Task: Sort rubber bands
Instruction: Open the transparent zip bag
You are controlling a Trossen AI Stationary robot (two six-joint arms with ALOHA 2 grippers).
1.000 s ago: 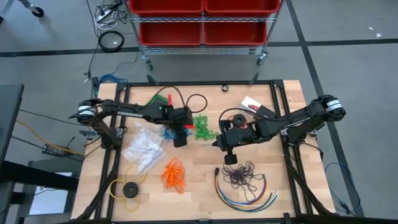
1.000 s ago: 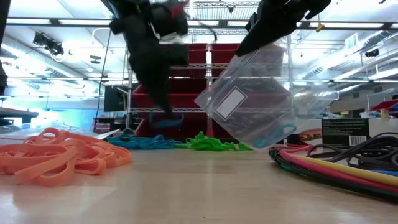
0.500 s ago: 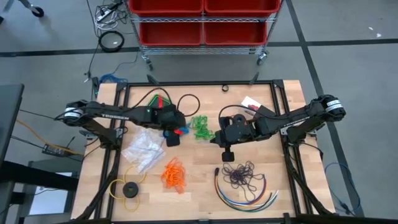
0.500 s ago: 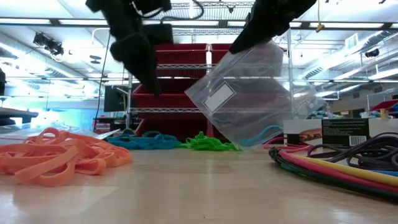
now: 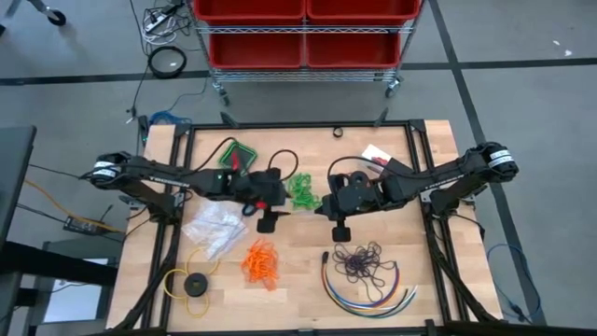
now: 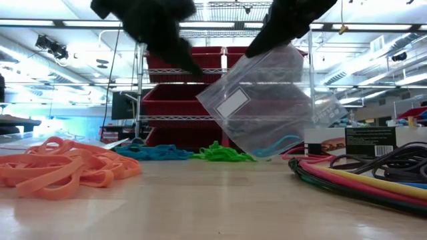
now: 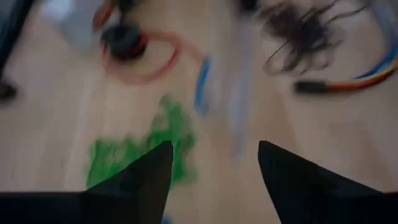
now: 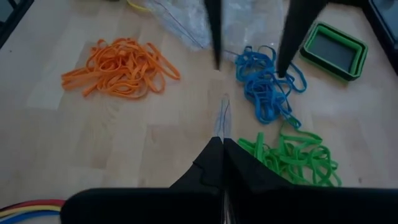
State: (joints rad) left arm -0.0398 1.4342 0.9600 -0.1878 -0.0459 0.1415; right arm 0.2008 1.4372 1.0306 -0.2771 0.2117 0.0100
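Rubber bands lay in single-colour bunches on the table [image 5: 438, 271]: green [image 5: 302, 190] near centre, blue [image 8: 266, 87] beside it toward 9 o'clock, orange [image 5: 260, 260] toward 7 o'clock, dark purple [image 5: 366, 261] toward 5 o'clock. The right gripper [image 8: 222, 144], pinched shut, held a clear plastic bag [image 6: 263, 103] above the table with one blue band visible inside. The left gripper [image 7: 211, 165] hung over the green bunch, its jaws wide and empty. Most bagging appeared undone.

4 loose piles of rubber bands lie on the table: blue [image 8: 266, 84] beside green [image 8: 292, 157], orange [image 8: 121, 67] nearer the front, dark purple [image 5: 366, 262] well apart.
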